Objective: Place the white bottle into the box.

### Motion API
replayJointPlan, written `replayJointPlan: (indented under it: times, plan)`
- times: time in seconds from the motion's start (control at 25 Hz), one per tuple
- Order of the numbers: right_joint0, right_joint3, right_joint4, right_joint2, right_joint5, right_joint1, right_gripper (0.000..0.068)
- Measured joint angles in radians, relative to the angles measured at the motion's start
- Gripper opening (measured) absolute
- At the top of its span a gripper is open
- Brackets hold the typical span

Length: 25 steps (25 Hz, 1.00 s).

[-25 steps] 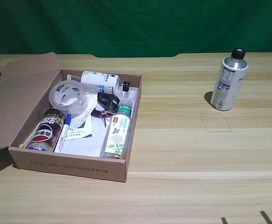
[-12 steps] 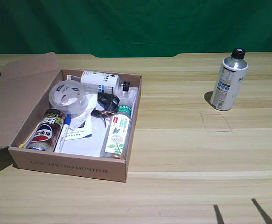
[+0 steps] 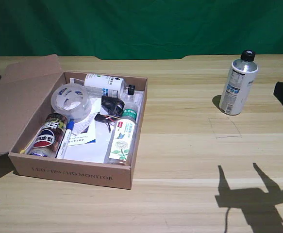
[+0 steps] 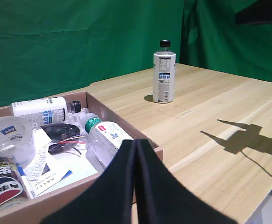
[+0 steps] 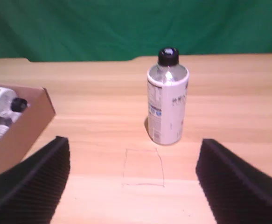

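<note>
Tall silvery-white bottle (image 3: 238,83) with black cap standing upright, well apart from brown cardboard "LED / IPS / HD MONITOR" box (image 3: 73,174). Right gripper (image 5: 132,179) spread wide, empty.

We see the white bottle (image 5: 168,99) standing upright on the table (image 5: 229,107), our right gripper (image 5: 132,179) spread wide nearer than it. The box (image 5: 26,128) corner holds a capped bottle (image 5: 3,101).
</note>
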Motion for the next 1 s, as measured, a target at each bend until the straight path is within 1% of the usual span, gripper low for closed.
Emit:
replayJointPlan:
  times: [0.12,0.2,0.32,0.36,0.4,0.48,0.56,0.64,1.0]
  plan:
    - [0.04,0.001,0.096,-0.021,0.0,0.133,0.0671]
    - [0.103,0.004,0.189,-0.037,0.0,0.217,0.0671]
    - [0.238,0.01,0.344,-0.085,0.0,0.314,0.0671]
    - [0.297,0.01,0.412,-0.108,0.008,0.349,0.0671]
    - [0.32,0.012,0.449,-0.122,0.018,0.368,0.0671]
    - [0.35,0.017,0.531,-0.162,0.073,0.418,0.067]
    - [0.35,0.024,0.555,-0.193,0.126,0.451,0.067]
    - [0.35,0.027,0.571,-0.224,0.148,0.483,0.0668]
    - [0.35,0.029,0.598,-0.396,0.173,0.69,0.0658]
